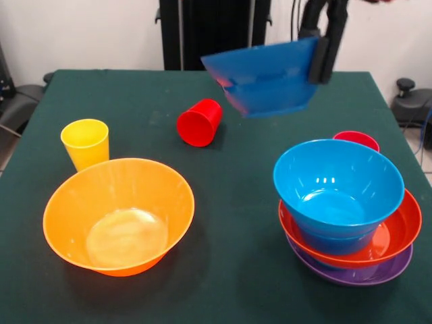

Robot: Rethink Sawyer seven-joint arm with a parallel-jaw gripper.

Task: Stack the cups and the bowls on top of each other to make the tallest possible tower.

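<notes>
My gripper (320, 62) comes down at the top right, shut on the right rim of a blue bowl (266, 81). It holds the bowl tilted in the air above the table's far side. A ridge crosses the bowl's side; I cannot tell if another bowl sits nested in it. The tower stands at the near right: a purple bowl (364, 275) lowest, a red-orange bowl (399, 233) in it, a blue bowl (337, 183) on top. A pinkish-red cup (356, 139) peeks out behind the tower. A red cup (200, 122) lies on its side mid-table. A yellow cup (85, 143) stands upright at the left.
A huge orange bowl (118, 214) sits upright at the near left, just in front of the yellow cup. The green table (236, 223) reaches all picture edges at the front. The robot's black pedestal (212, 30) stands behind the far edge.
</notes>
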